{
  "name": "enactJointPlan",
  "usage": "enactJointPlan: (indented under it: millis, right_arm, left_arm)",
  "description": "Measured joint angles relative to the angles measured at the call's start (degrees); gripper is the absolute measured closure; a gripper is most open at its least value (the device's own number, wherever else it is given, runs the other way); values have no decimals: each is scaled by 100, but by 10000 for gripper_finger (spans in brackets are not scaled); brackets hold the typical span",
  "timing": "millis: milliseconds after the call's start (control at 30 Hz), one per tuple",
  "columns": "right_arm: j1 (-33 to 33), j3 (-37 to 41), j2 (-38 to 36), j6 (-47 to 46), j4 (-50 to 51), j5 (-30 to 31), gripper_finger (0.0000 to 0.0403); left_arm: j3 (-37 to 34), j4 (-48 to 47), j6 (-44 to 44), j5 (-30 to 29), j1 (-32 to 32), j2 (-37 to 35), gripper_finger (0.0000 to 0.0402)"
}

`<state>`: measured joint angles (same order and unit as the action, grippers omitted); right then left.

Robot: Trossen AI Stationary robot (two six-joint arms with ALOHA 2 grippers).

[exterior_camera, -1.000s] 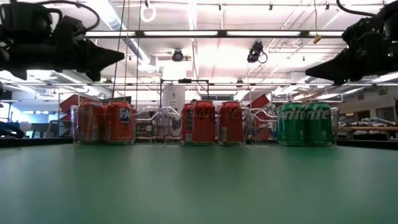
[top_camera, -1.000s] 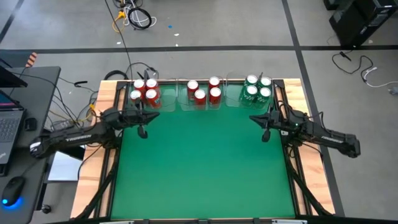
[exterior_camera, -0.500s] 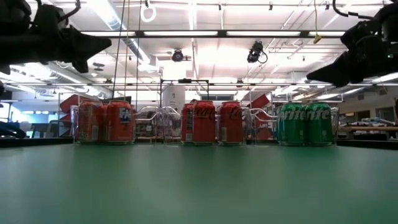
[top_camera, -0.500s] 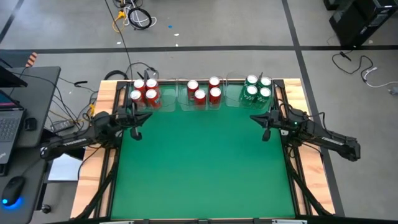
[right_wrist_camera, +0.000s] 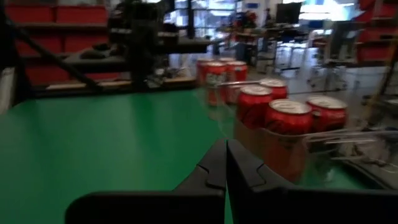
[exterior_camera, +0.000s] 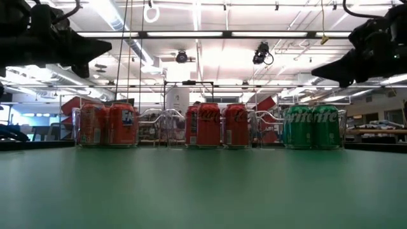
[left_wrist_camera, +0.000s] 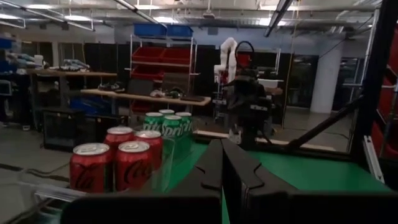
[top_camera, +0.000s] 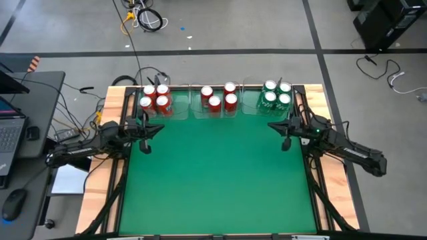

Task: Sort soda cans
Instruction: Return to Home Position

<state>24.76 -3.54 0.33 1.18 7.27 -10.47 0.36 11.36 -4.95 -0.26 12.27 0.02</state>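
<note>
From above: eight red cans point(top_camera: 219, 97) in two fours along the far edge of the table point(top_camera: 213, 173), four green cans point(top_camera: 276, 95) at its far right; left gripper point(top_camera: 146, 140) and right gripper point(top_camera: 285, 139) near either side, empty. Low: cans upright in clear bins point(exterior_camera: 159, 124), grippers high above. Wrist views: fingers pressed together on both
</note>
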Motion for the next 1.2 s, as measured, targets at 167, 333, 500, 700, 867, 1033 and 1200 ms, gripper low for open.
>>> enactJointPlan:
  millis: [167, 333, 500, 700, 867, 1033, 1200]
  right_arm:
    - [59, 75, 10, -99, -221, 412, 403]
    - [56, 77, 3, -92, -223, 479, 403]
    - [56, 77, 3, -498, -221, 482, 401]
    - [54, 79, 3, -554, -241, 482, 399]
    - [54, 79, 3, -554, -247, 482, 402]
    - [54, 79, 3, -554, -249, 482, 400]
    - [54, 79, 3, -554, -249, 482, 397]
  left_arm:
    - [0, -124, 0, 12, -2, -3, 401]
    - [0, -460, -1, 15, -2, -3, 397]
    - [0, -740, -257, 33, -2, -3, 395]
    - [0, -695, -302, 34, -2, -1, 395]
    - [0, -691, -302, 33, -2, -2, 394]
    - [0, -692, -302, 33, -2, -3, 394]
    - [0, -694, -302, 33, -2, -3, 394]
